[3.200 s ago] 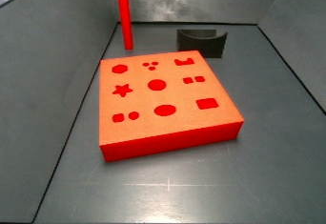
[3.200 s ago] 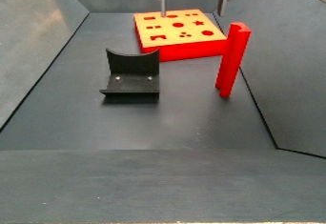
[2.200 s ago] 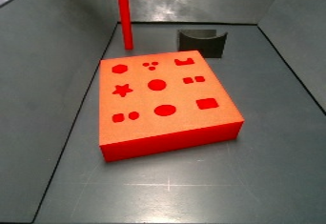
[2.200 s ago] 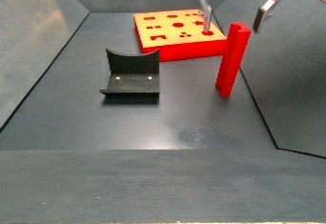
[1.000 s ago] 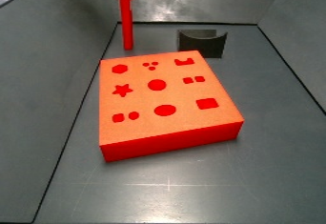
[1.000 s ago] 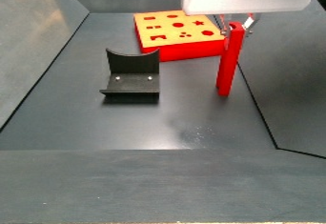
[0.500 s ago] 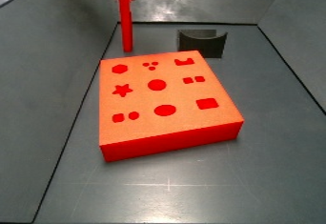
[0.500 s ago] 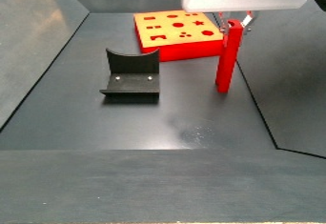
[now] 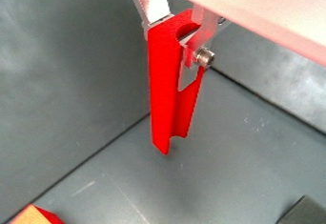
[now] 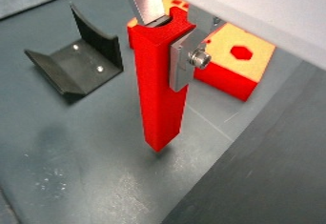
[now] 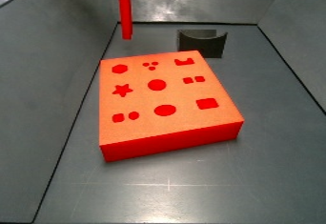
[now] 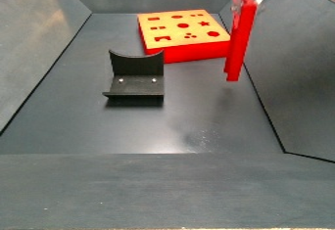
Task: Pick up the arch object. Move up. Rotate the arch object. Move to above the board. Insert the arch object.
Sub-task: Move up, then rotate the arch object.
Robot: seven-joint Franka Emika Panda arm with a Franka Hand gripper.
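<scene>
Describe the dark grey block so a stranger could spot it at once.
Start at the big orange-red board with shaped holes on the grey floor. Just beyond its far edge sits the dark grey block, low and squat with a curved scoop cut out of it. Unlike the tall red bar hanging upright in the tool, it rests on the floor.

We see even, soft overhead light; the matte dark grey surface [image 11: 152,185] carries pale, diffuse sheen patches in both side views. Shadows stay faint. In both wrist views the pale gripper [image 10: 163,32] housing blurs near the lens.
</scene>
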